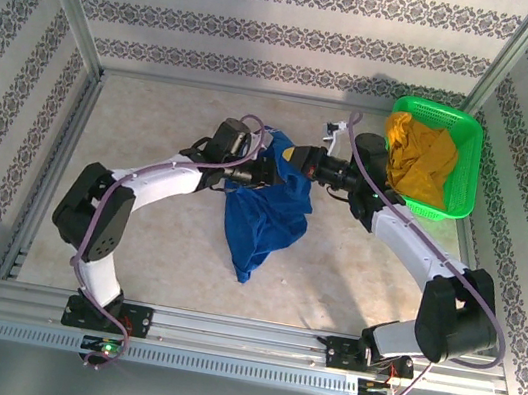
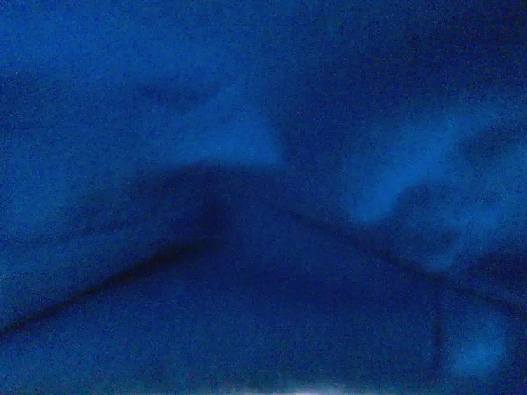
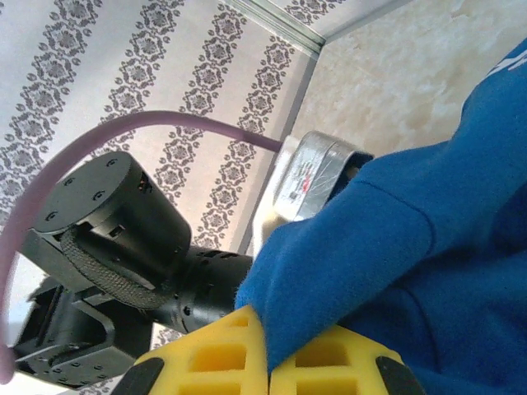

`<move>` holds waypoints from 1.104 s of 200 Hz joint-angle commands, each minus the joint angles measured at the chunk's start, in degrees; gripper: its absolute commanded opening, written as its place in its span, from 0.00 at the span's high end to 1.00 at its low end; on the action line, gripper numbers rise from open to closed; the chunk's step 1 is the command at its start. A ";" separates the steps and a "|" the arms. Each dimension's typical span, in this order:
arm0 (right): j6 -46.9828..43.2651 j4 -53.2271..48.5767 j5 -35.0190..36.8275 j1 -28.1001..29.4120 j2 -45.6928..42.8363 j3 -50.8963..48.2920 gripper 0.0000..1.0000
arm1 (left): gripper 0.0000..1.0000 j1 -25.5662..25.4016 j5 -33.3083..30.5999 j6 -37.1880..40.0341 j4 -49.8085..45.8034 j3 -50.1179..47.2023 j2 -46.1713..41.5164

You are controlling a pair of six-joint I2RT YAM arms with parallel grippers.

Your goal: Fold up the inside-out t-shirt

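The t-shirt (image 1: 263,216) is trailing nearward from the right gripper (image 3: 268,360), which is pinching its edge. The left gripper (image 1: 260,173) is sitting against the cloth; we cannot tell its state.

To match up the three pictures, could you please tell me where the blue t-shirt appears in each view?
Top: the t-shirt is mid-picture, bunched and trailing toward the near edge.
Left wrist: t-shirt close up and blurred, with a dark fold running from lower left to centre.
Right wrist: t-shirt in the right half, its edge pinched in the right hand.
Shared landmark: the left arm, left of the t-shirt in the top and right wrist views.
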 commanded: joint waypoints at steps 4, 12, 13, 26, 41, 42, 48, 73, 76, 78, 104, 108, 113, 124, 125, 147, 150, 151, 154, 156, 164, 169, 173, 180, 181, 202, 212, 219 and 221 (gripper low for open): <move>2.91 6.09 -1.14 -1.64 -0.12 -2.77 1.00 | 0.79 1.14 -0.08 -2.86 9.00 -0.22 -1.53; 3.26 6.60 -0.74 -2.32 -0.29 -3.82 1.00 | 0.89 2.07 0.05 -3.87 11.08 -1.63 -2.92; 3.23 6.62 -0.67 -2.36 -0.31 -3.97 1.00 | 0.90 2.18 0.12 -3.99 11.41 -1.78 -3.13; 3.30 7.05 0.78 -3.29 -0.20 -5.72 0.90 | 1.00 3.90 1.21 -6.07 16.15 -4.68 -5.99; 3.24 7.50 4.24 -4.15 0.36 -8.00 0.80 | 1.00 5.79 3.88 -9.30 23.25 -8.10 -8.97; 3.22 7.51 4.50 -4.16 0.46 -8.08 0.80 | 1.00 5.93 4.14 -9.56 23.69 -8.31 -9.14; 3.06 7.68 6.07 -4.50 0.82 -8.90 0.76 | 1.00 6.59 5.65 -11.06 26.36 -9.48 -10.04; 2.15 7.30 11.14 -4.47 4.28 -10.10 0.68 | 1.00 8.12 9.75 -14.01 32.63 -13.14 -13.29; 1.86 6.81 11.70 -4.38 4.65 -10.03 0.66 | 1.00 8.22 10.03 -14.17 33.24 -13.43 -13.65; 1.70 6.35 12.12 -4.35 4.83 -9.94 0.65 | 1.00 8.24 10.14 -14.32 33.55 -13.80 -13.85; -0.54 2.81 15.34 -4.18 3.71 -10.36 0.56 | 1.00 8.84 8.88 -14.21 31.34 -15.98 -16.37; -1.24 1.53 15.78 -4.17 3.07 -10.23 0.54 | 1.00 8.82 8.61 -13.54 30.41 -16.14 -16.55; -2.31 -0.40 16.61 -3.92 2.01 -9.99 0.53 | 1.00 8.83 8.24 -12.78 29.09 -16.25 -16.76; -5.45 -7.14 19.51 -3.16 -0.46 -8.45 0.51 | 1.00 8.86 6.26 -11.52 26.38 -16.74 -17.27; -6.50 -8.73 20.40 -2.88 -1.02 -8.16 0.51 | 0.98 8.87 6.04 -11.46 26.09 -16.81 -17.34; -15.34 -27.21 34.83 2.01 -6.38 -2.19 0.40 | 0.87 8.82 0.36 -9.41 20.80 -17.43 -18.83; -16.28 -29.38 36.87 2.75 -6.92 -1.33 0.40 | 0.86 8.81 -0.53 -8.94 19.83 -17.38 -19.11; -16.60 -30.09 37.56 3.07 -7.05 -1.05 0.39 | 0.86 8.85 -0.79 -8.81 19.35 -17.31 -19.22; -17.39 -32.05 39.46 3.94 -7.50 -0.21 0.39 | 0.84 8.80 -1.69 -8.32 18.06 -17.25 -19.51; -17.83 -33.38 40.77 4.45 -7.70 0.36 0.39 | 0.83 8.82 -2.33 -7.93 17.25 -17.12 -19.69; -19.17 -36.91 44.58 6.41 -8.33 2.06 0.38 | 0.81 8.87 -4.56 -6.46 13.63 -16.68 -20.42; -19.85 -38.64 46.33 7.78 -8.56 2.96 0.38 | 0.81 8.90 -5.50 -5.64 11.95 -16.30 -20.83; -20.25 -39.71 47.47 8.68 -8.58 3.57 0.38 | 0.81 8.89 -6.23 -5.04 10.78 -16.18 -21.06; -20.46 -41.39 48.98 10.11 -8.23 4.59 0.38 | 0.79 8.97 -7.08 -4.05 8.99 -15.68 -21.39; -20.50 -41.63 49.11 10.35 -8.19 4.72 0.38 | 0.79 8.93 -7.14 -4.04 8.78 -15.57 -21.38; -20.42 -44.30 50.79 13.61 -4.46 7.52 0.38 | 0.78 9.10 -8.06 -3.47 7.17 -15.29 -21.71; -19.68 -44.77 50.99 14.57 -1.91 8.73 0.37 | 0.77 9.12 -8.31 -3.79 7.25 -15.36 -21.71; -19.02 -45.55 51.17 15.01 0.16 9.78 0.37 | 0.76 9.07 -8.37 -3.99 7.41 -15.54 -21.64; -18.90 -45.74 51.28 15.11 0.74 10.13 0.37 | 0.76 9.06 -8.41 -4.06 7.42 -15.51 -21.63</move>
